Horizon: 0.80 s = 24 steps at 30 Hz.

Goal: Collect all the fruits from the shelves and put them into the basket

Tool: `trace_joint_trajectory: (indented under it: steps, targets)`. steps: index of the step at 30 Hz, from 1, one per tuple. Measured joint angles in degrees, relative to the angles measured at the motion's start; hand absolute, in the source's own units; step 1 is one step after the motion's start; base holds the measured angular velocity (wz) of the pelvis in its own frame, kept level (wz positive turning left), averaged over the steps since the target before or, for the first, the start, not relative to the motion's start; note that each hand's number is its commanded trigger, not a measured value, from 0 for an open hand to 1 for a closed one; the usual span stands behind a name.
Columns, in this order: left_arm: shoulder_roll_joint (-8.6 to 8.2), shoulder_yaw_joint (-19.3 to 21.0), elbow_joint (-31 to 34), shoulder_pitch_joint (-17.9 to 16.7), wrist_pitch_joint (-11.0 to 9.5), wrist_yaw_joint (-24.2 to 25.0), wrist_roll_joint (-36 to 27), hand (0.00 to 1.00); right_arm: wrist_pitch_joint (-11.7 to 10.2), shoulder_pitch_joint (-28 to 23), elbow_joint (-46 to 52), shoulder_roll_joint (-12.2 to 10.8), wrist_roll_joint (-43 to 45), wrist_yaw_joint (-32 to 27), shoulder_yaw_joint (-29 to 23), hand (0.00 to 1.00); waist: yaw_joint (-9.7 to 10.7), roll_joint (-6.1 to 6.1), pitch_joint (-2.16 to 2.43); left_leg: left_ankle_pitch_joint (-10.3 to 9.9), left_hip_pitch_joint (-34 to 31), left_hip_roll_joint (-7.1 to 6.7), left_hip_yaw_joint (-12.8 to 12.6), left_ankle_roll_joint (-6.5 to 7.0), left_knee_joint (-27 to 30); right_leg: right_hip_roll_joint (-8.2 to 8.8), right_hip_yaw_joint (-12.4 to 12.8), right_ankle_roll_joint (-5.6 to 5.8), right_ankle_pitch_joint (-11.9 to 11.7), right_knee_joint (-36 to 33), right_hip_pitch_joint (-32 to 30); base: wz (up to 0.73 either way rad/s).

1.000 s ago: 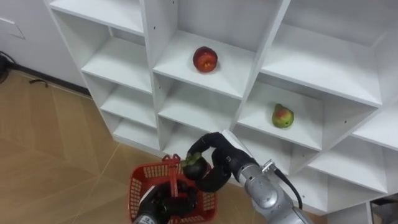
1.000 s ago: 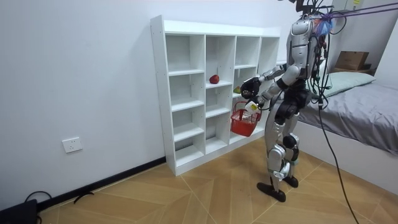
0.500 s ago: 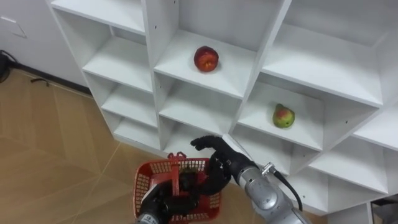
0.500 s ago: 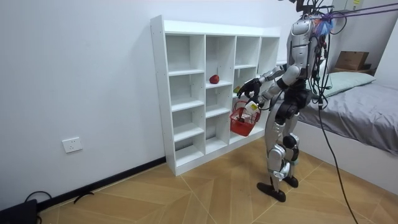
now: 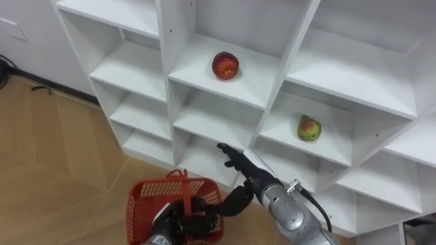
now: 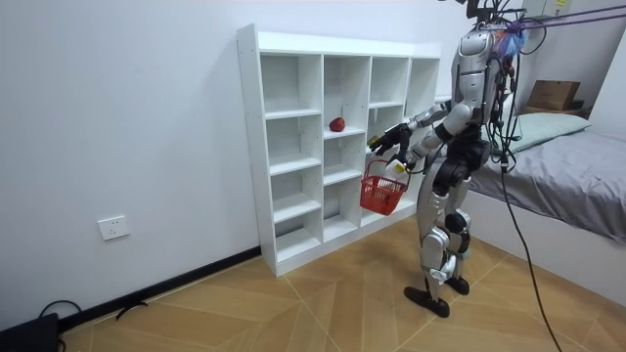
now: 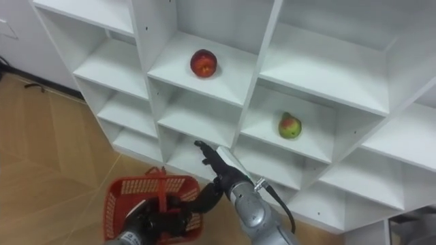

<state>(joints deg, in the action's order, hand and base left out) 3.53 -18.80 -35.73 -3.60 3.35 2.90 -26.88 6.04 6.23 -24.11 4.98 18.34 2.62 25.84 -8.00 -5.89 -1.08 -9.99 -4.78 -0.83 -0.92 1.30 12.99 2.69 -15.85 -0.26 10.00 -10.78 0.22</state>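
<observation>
Left eye view: two fruits on the white closet (image 5: pixel 133 68). One red apple (image 5: pixel 225 65) sits midway between its shelf's side edges. One green-red pear (image 5: pixel 309 127) sits centred on the shelf one down and one right, back from the front edge. One red basket (image 5: pixel 144 204) hangs low before the closet, the left hand (image 5: pixel 172 224) curled round its handle. The right hand (image 5: pixel 245 175) reaches out above the basket's right rim, fingers (image 5: pixel 228 151) straight and spread, holding nothing, pointing at the shelves.
</observation>
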Motion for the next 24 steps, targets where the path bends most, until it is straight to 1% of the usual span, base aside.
trace_joint_trajectory:
  steps: [4,6,9,10,12,13,14,15,17,18,19,21,22,24]
  targets:
    - [-0.05,0.0,-0.3,0.1,0.0,0.0,0.1,1.00,0.1,0.1,0.6,0.0,0.0,-0.1,0.0,0.00,-0.1,-0.01,0.00,0.0,0.0,0.03,0.0,0.00,0.1,-0.01,0.0,0.00,0.0,0.0,0.1,0.00]
    - [-0.25,0.2,-2.2,0.9,0.0,0.1,0.1,1.00,0.3,0.7,2.7,-0.1,0.0,-0.1,-0.2,0.00,-0.2,0.09,-0.07,0.0,0.1,0.05,0.0,0.00,0.2,-0.02,0.0,-0.01,0.0,0.0,0.2,0.00]
    - [-0.27,0.6,-2.8,0.8,0.0,0.1,0.1,1.00,0.3,2.1,4.7,-0.1,0.1,-0.7,-0.5,0.00,-0.2,0.20,-0.14,0.0,0.4,0.06,-0.1,-0.01,0.1,-0.02,-0.1,-0.02,0.0,0.0,0.5,0.00]
    - [-0.27,0.7,-2.8,0.8,0.0,0.1,0.1,1.00,0.3,2.2,6.9,-0.1,0.1,-0.9,-1.3,0.00,-0.4,0.23,-0.16,0.0,0.5,0.06,0.0,-0.01,-0.1,-0.02,-0.1,-0.02,0.0,0.0,0.5,0.03]
    - [-0.02,0.7,-2.7,0.8,-0.1,0.1,0.2,1.00,-0.3,3.1,9.0,0.0,0.1,-1.8,-2.0,0.00,-0.5,0.23,-0.16,0.0,0.5,0.03,0.2,-0.01,-0.2,0.02,-0.4,-0.02,0.0,0.0,0.7,0.05]
    - [0.41,0.7,-2.8,0.7,-0.1,0.1,0.3,1.00,-0.7,4.0,9.7,0.3,0.1,-2.6,-2.4,0.00,-0.4,0.23,-0.16,0.0,0.6,-0.01,0.5,-0.01,-0.2,0.02,-0.6,-0.02,0.0,0.0,0.9,0.09]
    - [1.05,0.7,-2.8,0.6,-0.1,0.1,0.4,1.00,-0.8,5.1,10.1,0.9,0.1,-3.5,-2.5,0.00,-0.3,0.15,-0.14,0.0,0.6,-0.07,0.8,-0.02,-0.2,0.02,-0.7,-0.02,0.0,0.0,1.0,0.07]
    - [1.27,0.8,-2.8,0.5,-0.1,0.1,0.4,1.00,-0.8,5.5,10.7,1.5,0.1,-3.7,-2.5,0.00,-0.4,0.07,-0.16,0.0,0.6,-0.08,1.0,-0.03,-0.2,0.01,-0.7,-0.02,0.0,0.0,1.0,0.05]
    - [2.60,0.9,-3.1,-0.4,-0.2,0.4,0.8,1.00,-0.9,7.5,12.0,2.7,-0.1,-4.1,-2.5,0.00,-0.5,-0.52,-0.24,0.1,1.3,-0.04,1.1,-0.11,-0.4,-0.08,-0.6,-0.02,0.0,0.0,1.2,0.00]
    - [2.86,1.2,-3.3,-0.7,-0.2,0.4,1.3,1.00,-0.9,8.0,12.0,2.7,0.0,-4.3,-2.5,0.00,-0.5,-0.73,-0.29,0.1,1.6,-0.02,1.1,-0.17,-0.5,-0.10,-0.6,-0.02,0.0,0.0,1.4,0.00]
    - [3.00,2.0,-3.4,-1.5,-0.2,0.7,2.6,1.00,-0.9,8.6,12.5,2.8,0.2,-4.4,-3.0,0.00,-0.5,-1.22,-0.17,0.1,1.9,0.01,1.0,-0.20,-0.6,-0.12,-0.6,-0.01,0.0,0.1,1.6,0.00]
    - [3.07,3.0,-3.4,-2.7,-0.2,1.4,2.9,1.00,-1.0,8.7,14.6,3.0,0.3,-5.2,-3.7,0.00,-1.1,-1.82,-0.08,0.1,2.4,0.03,1.2,-0.20,-1.0,-0.15,-0.6,-0.01,0.0,0.1,1.8,0.00]
    - [3.31,3.3,-3.4,-3.3,-0.2,1.9,2.9,1.00,-1.0,8.9,15.6,3.3,0.3,-5.7,-4.2,0.00,-1.5,-2.30,0.04,0.1,2.4,0.03,1.2,-0.20,-1.2,-0.15,-0.7,-0.01,0.0,0.1,1.9,0.00]
    - [3.75,3.4,-3.4,-3.8,-0.2,2.7,2.9,1.00,-1.0,9.8,16.3,3.7,0.5,-6.4,-4.8,0.00,-1.9,-3.03,-0.10,0.1,2.3,0.01,1.2,-0.20,-1.2,-0.14,-1.0,-0.01,0.0,0.1,1.9,0.05]
